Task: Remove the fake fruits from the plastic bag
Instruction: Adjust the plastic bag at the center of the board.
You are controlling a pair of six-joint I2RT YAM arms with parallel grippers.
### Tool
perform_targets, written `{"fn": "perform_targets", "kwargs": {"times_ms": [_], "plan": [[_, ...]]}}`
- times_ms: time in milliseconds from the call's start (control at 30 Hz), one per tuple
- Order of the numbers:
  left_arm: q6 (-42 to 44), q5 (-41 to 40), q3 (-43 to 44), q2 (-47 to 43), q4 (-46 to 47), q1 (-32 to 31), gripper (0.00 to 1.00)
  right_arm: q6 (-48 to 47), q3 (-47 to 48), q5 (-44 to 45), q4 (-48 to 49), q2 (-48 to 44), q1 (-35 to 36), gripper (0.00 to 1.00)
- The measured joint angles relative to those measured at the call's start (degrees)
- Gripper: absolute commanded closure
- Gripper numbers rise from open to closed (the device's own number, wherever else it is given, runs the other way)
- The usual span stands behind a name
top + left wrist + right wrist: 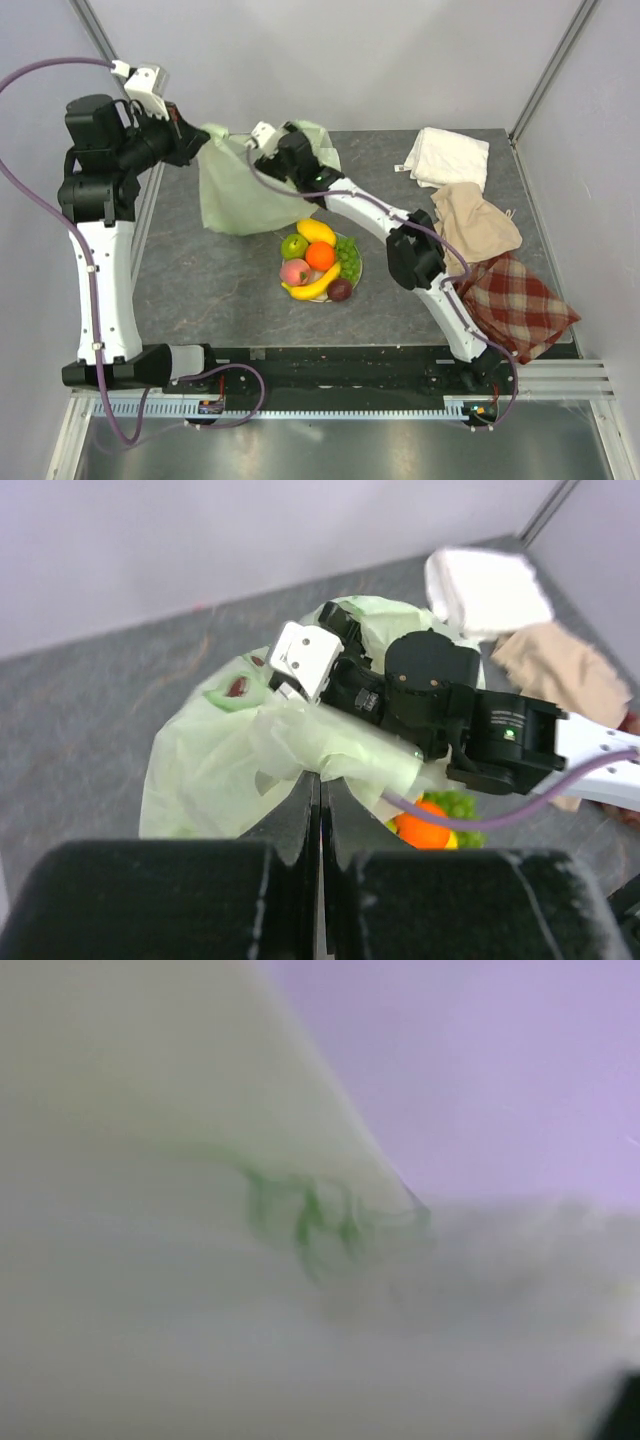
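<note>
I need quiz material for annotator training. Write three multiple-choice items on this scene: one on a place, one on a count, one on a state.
1. Where is the pile of glossy plastic fruits relative to the thin pale-green plastic bag?
A. Inside it
B. On the grey tabletop, just outside it
C. Stacked on top of it

2. How many cloths lie at the table's right side?
A. Two
B. Three
C. Four

3. What state are the left arm's fingers in?
A. Wide open above the table
B. Closed on the bag's film
C. Closed on a banana

Answers:
1 B: the top view shows the fruits heaped on the table in front of the lifted bag.
2 B: there is a white cloth, a beige cloth and a red plaid cloth.
3 B: the left wrist view shows them pressed together with film pinched between them.
</note>
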Motion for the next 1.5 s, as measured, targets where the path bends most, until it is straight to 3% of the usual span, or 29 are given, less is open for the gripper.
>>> {"fn": "perform_targets", "kwargs": {"times_ms": [300,600,767,833,1033,1233,1500], "plan": [[-5.97,9.38,4.50,7.23,7.32,-2.60,0.98,-3.13,-10.51,4.44,0.59,-11.78,-11.39,0.02],[-6.97,10.67,4.37,16.63,11.67,-16.61,0.98,-4.24,-27.36,4.98,-0.66,-31.26,-21.97,0.02],[-7.08,10.64,5.92,25.29,11.56,-19.10,0.99,-3.63,-38.21,4.37,-2.80,-41.77,-28.70,0.02],[-7.08,10.86,5.79,26.77,10.40,-19.32,0.98,-2.67,-41.90,1.79,-5.25,-45.35,-29.51,0.02],[-7.67,12.68,0.52,25.62,9.31,-19.96,0.98,0.26,-49.59,-13.00,-13.31,-53.24,-27.04,0.17],[-9.57,13.86,-4.79,25.51,8.55,-22.88,0.98,2.25,-52.13,-20.50,-16.44,-52.35,-25.75,0.32],[-10.10,13.90,-5.11,25.46,8.26,-24.02,0.98,3.98,-52.11,-21.31,-16.59,-42.86,-26.05,0.39]]}}
